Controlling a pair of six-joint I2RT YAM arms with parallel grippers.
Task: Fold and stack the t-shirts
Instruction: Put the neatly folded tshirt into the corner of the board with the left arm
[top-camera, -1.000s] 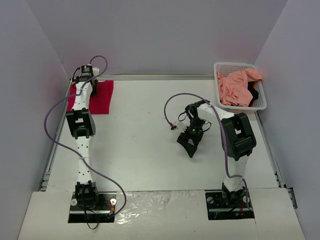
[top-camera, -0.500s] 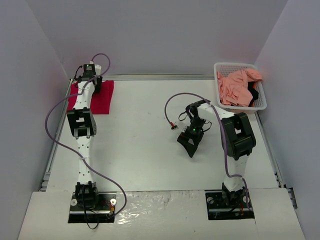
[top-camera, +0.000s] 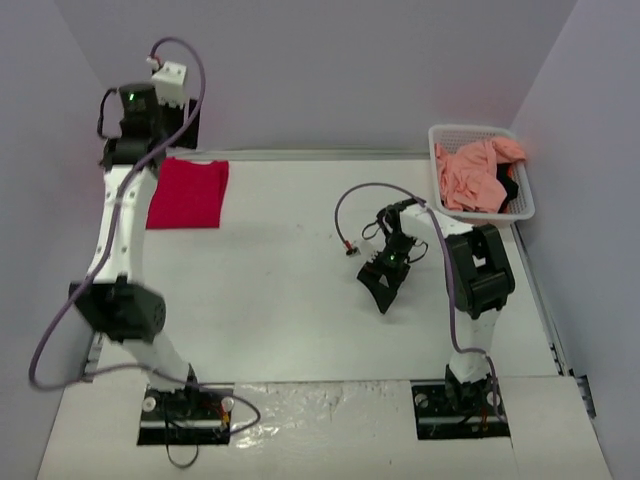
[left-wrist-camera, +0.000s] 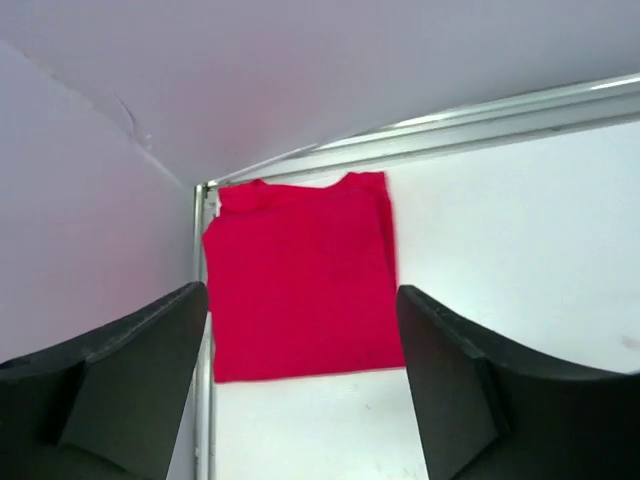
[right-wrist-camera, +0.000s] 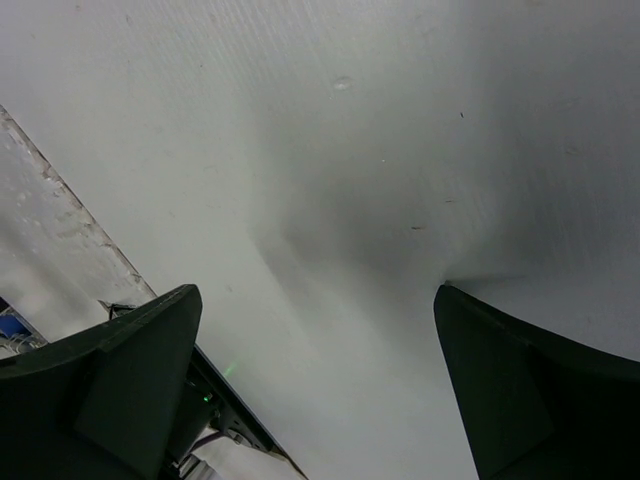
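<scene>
A crimson red t-shirt (top-camera: 188, 193) lies folded flat in the table's far left corner. In the left wrist view the same red t-shirt (left-wrist-camera: 300, 270) is seen from above, squared off against the metal edge rail. My left gripper (left-wrist-camera: 302, 300) hangs high above it, open, with nothing between its fingers. A salmon pink t-shirt (top-camera: 472, 175) is crumpled in the basket at the far right, with a bit of black garment (top-camera: 507, 187) beside it. My right gripper (top-camera: 383, 290) hovers open over bare table right of centre, holding nothing (right-wrist-camera: 315, 295).
The white lattice basket (top-camera: 470, 130) stands in the far right corner against the wall. A metal rail (left-wrist-camera: 450, 125) runs along the table's far edge. Purple cables loop from both arms. Walls close in on three sides.
My left gripper has opened and let go of the red t-shirt. The left arm has risen well above it towards the back wall. The right arm has hardly moved.
</scene>
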